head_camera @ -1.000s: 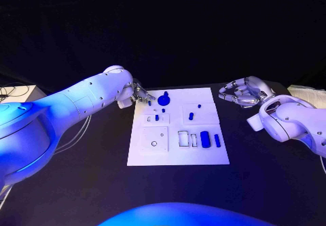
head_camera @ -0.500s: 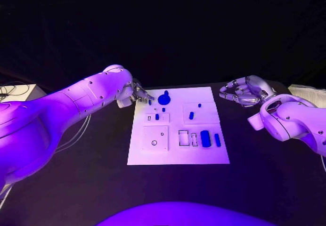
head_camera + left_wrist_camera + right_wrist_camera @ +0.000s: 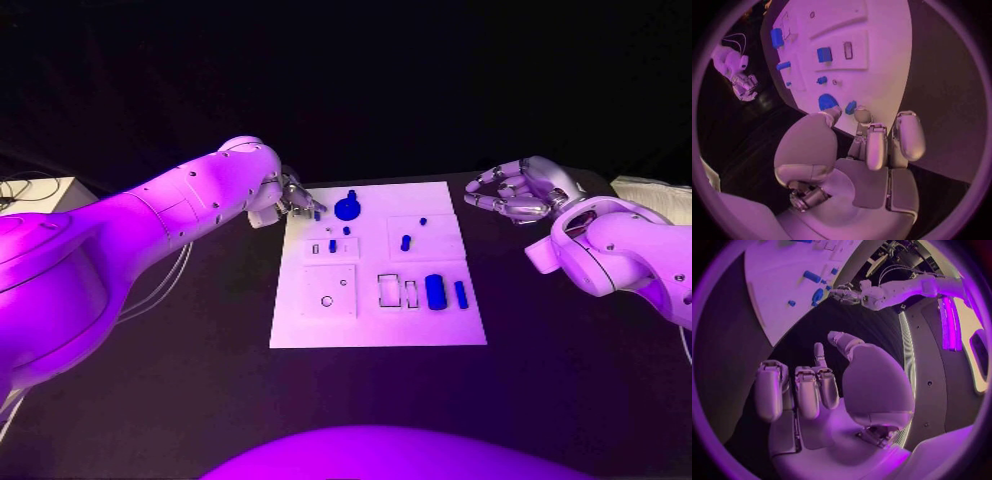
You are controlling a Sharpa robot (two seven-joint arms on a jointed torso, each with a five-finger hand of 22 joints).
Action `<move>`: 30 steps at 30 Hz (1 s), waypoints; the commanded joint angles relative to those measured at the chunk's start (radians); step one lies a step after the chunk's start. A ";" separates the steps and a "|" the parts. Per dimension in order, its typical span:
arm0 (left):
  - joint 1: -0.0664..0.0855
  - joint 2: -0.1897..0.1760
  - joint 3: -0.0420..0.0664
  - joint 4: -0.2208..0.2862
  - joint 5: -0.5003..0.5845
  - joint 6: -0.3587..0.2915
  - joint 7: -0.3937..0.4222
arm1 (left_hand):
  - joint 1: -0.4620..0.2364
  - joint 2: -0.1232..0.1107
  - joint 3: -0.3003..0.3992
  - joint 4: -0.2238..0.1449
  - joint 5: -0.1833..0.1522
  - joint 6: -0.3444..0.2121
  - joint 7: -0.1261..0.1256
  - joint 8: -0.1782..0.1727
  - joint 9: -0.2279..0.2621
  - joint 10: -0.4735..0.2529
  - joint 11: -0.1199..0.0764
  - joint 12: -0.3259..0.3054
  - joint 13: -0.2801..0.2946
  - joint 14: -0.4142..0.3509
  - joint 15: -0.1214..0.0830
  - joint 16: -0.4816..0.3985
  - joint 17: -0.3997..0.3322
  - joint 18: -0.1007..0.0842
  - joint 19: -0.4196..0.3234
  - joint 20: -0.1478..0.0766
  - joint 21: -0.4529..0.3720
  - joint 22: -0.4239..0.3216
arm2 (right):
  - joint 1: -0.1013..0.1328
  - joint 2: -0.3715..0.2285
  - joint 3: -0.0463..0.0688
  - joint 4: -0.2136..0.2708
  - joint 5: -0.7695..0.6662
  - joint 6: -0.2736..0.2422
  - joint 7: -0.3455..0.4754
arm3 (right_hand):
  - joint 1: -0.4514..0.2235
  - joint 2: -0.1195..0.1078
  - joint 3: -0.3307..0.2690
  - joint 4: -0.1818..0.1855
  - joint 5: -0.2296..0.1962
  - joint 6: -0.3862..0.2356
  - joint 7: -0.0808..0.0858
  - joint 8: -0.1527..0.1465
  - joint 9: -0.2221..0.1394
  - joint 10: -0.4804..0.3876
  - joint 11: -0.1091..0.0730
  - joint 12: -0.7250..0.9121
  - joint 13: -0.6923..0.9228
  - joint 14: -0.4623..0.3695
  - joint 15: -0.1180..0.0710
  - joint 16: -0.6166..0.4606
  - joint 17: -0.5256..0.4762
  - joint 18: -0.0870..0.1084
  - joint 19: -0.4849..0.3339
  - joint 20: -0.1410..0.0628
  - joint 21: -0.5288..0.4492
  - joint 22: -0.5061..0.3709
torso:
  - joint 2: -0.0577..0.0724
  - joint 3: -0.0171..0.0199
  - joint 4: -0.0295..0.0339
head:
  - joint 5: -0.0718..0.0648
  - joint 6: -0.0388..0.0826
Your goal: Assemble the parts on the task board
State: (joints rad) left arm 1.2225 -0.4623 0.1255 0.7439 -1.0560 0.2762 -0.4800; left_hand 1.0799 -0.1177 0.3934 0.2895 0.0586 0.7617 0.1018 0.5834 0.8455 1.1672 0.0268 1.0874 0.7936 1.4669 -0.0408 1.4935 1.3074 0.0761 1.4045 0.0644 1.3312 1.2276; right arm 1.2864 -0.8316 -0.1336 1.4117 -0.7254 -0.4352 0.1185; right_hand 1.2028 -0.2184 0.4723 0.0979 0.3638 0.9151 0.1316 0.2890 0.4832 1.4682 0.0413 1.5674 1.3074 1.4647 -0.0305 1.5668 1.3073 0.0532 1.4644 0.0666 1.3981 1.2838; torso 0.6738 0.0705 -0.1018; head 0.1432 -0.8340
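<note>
The white task board (image 3: 378, 325) lies in the middle of the table. My left hand (image 3: 299, 198) hovers at its far left corner. In the left wrist view its thumb and fingertips (image 3: 861, 115) stand apart on either side of a small blue piece (image 3: 851, 107), without pinching it. Beside that piece sits a round blue part (image 3: 348, 210). More blue parts stand further in: small pegs (image 3: 332, 246), an oblong piece (image 3: 407, 242), and two long pieces (image 3: 436, 293) near the right edge. My right hand (image 3: 515, 195) hangs off the board's far right corner, fingers loosely bent, holding nothing.
The board has open rectangular recesses (image 3: 389, 291) and a round hole (image 3: 327, 301) in its near half. A pale object (image 3: 652, 192) lies at the table's right edge. A white box (image 3: 43, 192) with cables sits at the left edge.
</note>
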 commanded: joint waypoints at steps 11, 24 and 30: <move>0.002 0.000 -0.001 -0.001 0.042 -0.016 0.021 | 0.061 0.042 0.065 -0.005 -0.001 -0.006 -0.004 0.025 -0.006 0.003 -0.005 0.008 0.000 0.073 -0.002 0.006 0.185 0.001 0.007 -0.001 0.008 0.007 | 0.001 0.001 0.001 0.001 -0.010 -0.002 0.007 | 0.006 -0.002 0.004 0.002 0.007 -0.007 0.002 -0.006 0.001 0.102 0.007 0.002 0.262 0.106 0.005 0.004 0.263 0.003 0.014 0.009 -0.003 0.001 | 0.000 0.0012 -0.0022 | 0.001 0.000; 0.002 0.011 -0.012 -0.021 0.055 -0.008 0.023 | 0.067 0.040 0.071 -0.005 -0.003 -0.007 -0.003 0.028 -0.007 0.003 -0.005 0.008 0.000 0.074 -0.002 0.008 0.187 0.000 0.008 -0.001 0.009 0.009 | 0.002 0.001 0.001 0.003 -0.010 0.001 0.006 | 0.006 -0.002 0.004 0.002 0.007 -0.007 0.002 -0.006 0.001 0.102 0.007 0.002 0.262 0.106 0.005 0.004 0.263 0.003 0.014 0.009 -0.003 0.001 | 0.001 0.0003 -0.0021 | 0.000 -0.003; 0.002 0.014 -0.018 -0.025 0.059 0.009 0.021 | 0.060 0.027 0.068 0.000 -0.004 -0.008 -0.001 0.031 -0.008 0.004 -0.003 0.009 0.000 0.075 -0.001 0.009 0.188 0.001 0.007 0.000 0.009 0.008 | 0.002 0.001 0.001 0.004 -0.010 0.002 0.005 | 0.007 -0.002 0.004 0.001 0.007 -0.006 0.002 -0.007 0.002 0.102 0.007 0.003 0.263 0.106 0.005 0.004 0.263 0.003 0.014 0.009 -0.003 0.002 | 0.000 0.0005 -0.0005 | -0.003 -0.007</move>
State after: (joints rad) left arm 1.2231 -0.4509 0.1084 0.7196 -1.0071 0.2646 -0.4693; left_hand 1.1418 -0.0817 0.4584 0.2854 0.0586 0.7616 0.1018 0.6083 0.8377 1.1671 0.0268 1.0919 0.7943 1.4669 -0.0408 1.4985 1.3074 0.0761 1.4045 0.0644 1.3350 1.2357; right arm 1.2878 -0.8307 -0.1333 1.4141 -0.7268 -0.4350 0.1179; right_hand 1.2029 -0.2185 0.4723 0.0979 0.3680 0.9151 0.1316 0.2851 0.4844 1.4682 0.0413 1.5674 1.3081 1.4647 -0.0305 1.5668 1.3073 0.0532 1.4680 0.0702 1.3981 1.2847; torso 0.6749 0.0711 -0.1035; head 0.1420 -0.8393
